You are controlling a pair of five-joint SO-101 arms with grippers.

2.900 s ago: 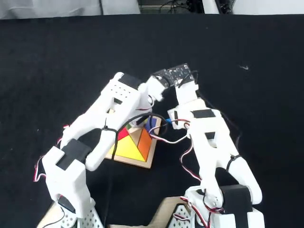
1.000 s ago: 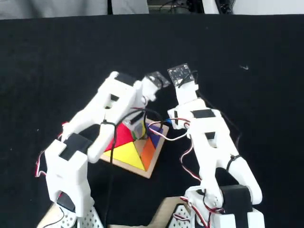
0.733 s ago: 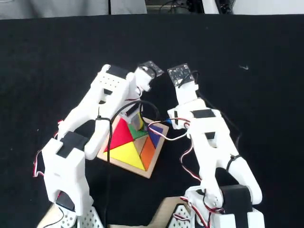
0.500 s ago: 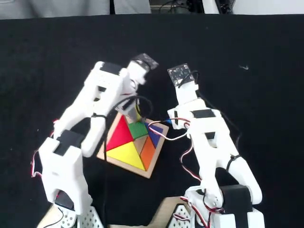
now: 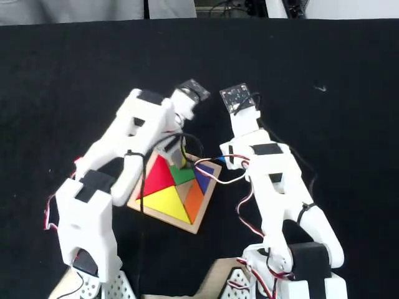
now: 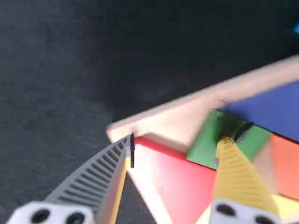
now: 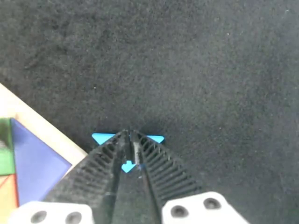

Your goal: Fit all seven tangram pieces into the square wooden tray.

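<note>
The tray is placed on the worktop toward the front edge, a little left of the middle. It is turned so that one corner points to that edge. It is found between the left arm and the right arm. Several tangram pieces are laid inside it, side by side. The left jaws are held spread above the tray's rear corner, one tip at the rim and the other above a piece inside. One small triangular piece is gripped between the right jaws, outside the tray, just beside its rear right side, down at the worktop.
</note>
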